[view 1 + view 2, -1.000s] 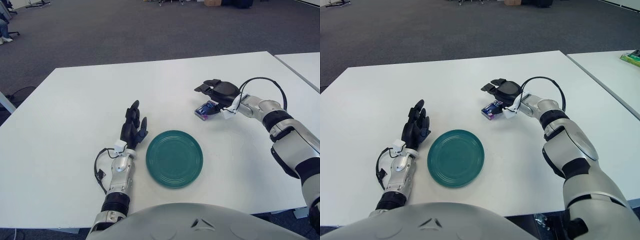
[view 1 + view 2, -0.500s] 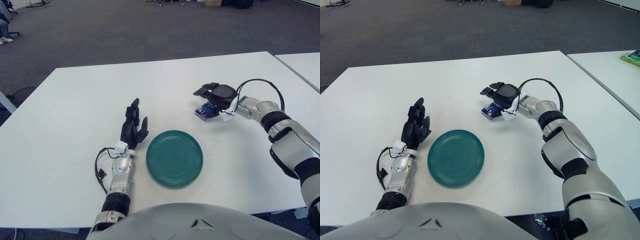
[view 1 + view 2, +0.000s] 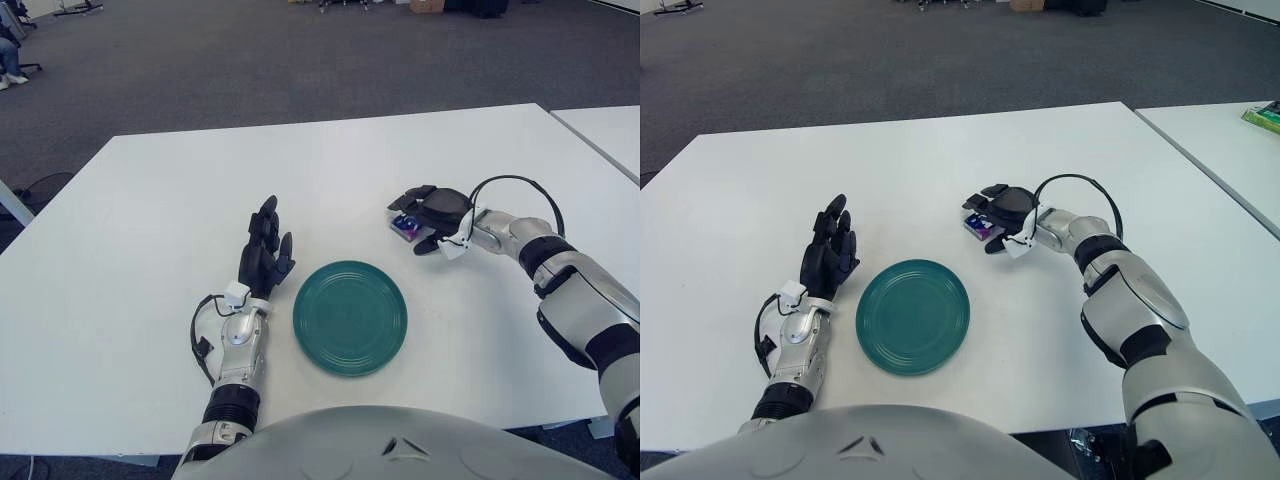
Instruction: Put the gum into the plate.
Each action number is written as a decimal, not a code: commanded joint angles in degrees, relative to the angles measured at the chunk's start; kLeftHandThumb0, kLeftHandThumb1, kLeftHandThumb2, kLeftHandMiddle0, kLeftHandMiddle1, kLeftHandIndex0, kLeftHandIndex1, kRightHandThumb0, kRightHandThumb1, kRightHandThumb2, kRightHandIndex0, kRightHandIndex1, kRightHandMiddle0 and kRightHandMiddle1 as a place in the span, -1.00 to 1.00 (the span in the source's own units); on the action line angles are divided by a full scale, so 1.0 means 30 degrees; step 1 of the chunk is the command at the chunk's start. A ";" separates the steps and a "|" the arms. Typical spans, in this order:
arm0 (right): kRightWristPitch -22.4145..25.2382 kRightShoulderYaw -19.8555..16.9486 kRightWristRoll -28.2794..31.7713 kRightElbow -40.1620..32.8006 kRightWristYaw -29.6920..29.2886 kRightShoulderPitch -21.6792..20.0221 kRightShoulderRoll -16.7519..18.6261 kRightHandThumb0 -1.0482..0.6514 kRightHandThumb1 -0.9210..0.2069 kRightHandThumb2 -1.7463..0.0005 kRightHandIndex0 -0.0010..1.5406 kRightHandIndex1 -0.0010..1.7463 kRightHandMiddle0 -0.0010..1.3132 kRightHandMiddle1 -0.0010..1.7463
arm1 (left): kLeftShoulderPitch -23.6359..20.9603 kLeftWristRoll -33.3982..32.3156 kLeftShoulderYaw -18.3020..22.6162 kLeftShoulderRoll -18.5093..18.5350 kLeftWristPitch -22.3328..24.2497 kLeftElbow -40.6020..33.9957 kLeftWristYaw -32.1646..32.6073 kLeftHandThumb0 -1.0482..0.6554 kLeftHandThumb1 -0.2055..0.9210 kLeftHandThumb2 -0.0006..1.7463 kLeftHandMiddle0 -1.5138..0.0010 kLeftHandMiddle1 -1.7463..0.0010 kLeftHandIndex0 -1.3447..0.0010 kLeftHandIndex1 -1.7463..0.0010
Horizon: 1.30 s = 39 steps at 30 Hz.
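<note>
The right hand (image 3: 432, 210) lies low over the gum pack (image 3: 407, 227), fingers open above it on the white table (image 3: 150, 230), beyond the green plate (image 3: 349, 317). The left hand (image 3: 264, 257) rests spread.

floor: dark grey carpet (image 3: 250, 60) | furniture: white table (image 3: 150, 220)

Bright, even overhead light, soft faint shadows beneath the round green plate (image 3: 349, 316), no glare on the matte white table (image 3: 150, 230), sharp focus throughout
</note>
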 commanded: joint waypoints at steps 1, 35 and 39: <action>0.0024 0.0036 -0.0045 0.0100 0.0175 0.0021 0.0022 -0.57 -1.00 0.38 -0.61 -0.98 -1.00 -0.34 | 0.1975 -0.1730 0.0083 -0.1664 0.0152 0.1937 -0.0649 -0.68 1.00 -0.39 0.84 0.99 1.00 0.54; 0.1453 0.1542 -0.0788 0.1787 0.1062 0.0728 0.0868 -0.55 -1.00 0.32 -0.58 -0.98 -1.00 -0.38 | 0.1680 -0.2564 0.0509 -0.2374 0.0470 0.2428 -0.0497 -0.63 1.00 -0.34 0.76 0.98 1.00 0.49; 0.1531 0.1619 -0.0743 0.1976 0.1534 0.0689 0.0998 -0.54 -1.00 0.35 -0.54 -0.97 -1.00 -0.38 | 0.1736 -0.2772 0.0527 -0.2451 0.0363 0.2395 -0.0544 -0.63 1.00 -0.36 0.75 0.98 1.00 0.45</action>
